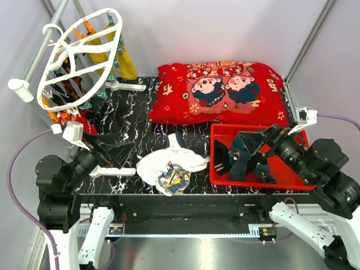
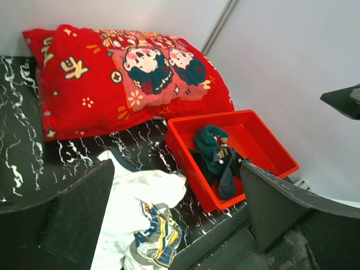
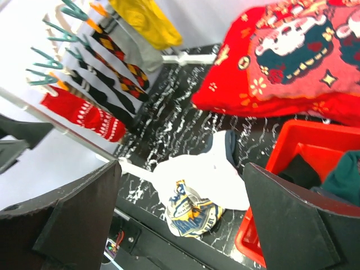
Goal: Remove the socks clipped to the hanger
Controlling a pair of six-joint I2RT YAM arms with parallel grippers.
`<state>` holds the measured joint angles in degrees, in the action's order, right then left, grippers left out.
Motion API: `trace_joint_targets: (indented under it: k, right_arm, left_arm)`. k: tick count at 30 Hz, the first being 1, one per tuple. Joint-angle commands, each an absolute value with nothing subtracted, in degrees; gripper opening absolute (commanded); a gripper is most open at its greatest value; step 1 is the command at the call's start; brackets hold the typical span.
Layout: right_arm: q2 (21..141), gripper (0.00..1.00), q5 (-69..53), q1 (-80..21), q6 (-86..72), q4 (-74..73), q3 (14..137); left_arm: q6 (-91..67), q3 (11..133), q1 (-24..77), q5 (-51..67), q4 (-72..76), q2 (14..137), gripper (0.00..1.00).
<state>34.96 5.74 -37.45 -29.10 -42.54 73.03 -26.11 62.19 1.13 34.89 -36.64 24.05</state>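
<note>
The white oval hanger (image 1: 79,56) hangs on the grey rail at the back left, with teal clips (image 3: 48,53). Socks still hang from it: mustard-yellow ones (image 1: 126,63), a red one (image 1: 85,122), and brown-patterned and black ones (image 3: 119,66). The red one also shows in the right wrist view (image 3: 84,117). Dark teal and navy socks (image 1: 243,158) lie in the red tray (image 1: 281,175). They also show in the left wrist view (image 2: 214,149). My left gripper (image 1: 117,149) is open and empty near the rack's foot. My right gripper (image 1: 248,146) is open and empty over the tray.
A crumpled white T-shirt with a blue-yellow print (image 1: 171,164) lies at the front middle. A red cartoon pillow (image 1: 222,90) fills the back. The white stand feet (image 1: 112,170) lie on the black marbled table (image 1: 140,121). White walls close in both sides.
</note>
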Motion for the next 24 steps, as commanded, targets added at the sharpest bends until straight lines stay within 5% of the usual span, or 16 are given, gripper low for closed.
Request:
trace_joint_targets:
  k: [1,24]
  right_arm:
    - [32.9,1.00,2.8,-37.3,-26.9,-38.4,73.2]
    - [30.1,1.00,3.5,-37.4,-29.1,-36.3,70.8]
  left_arm:
    - [-27.2,61.3,1.1,37.4,-34.8,22.4,0.99]
    - [-28.9,59.2,1.1,37.1,-34.3,20.7,0.99]
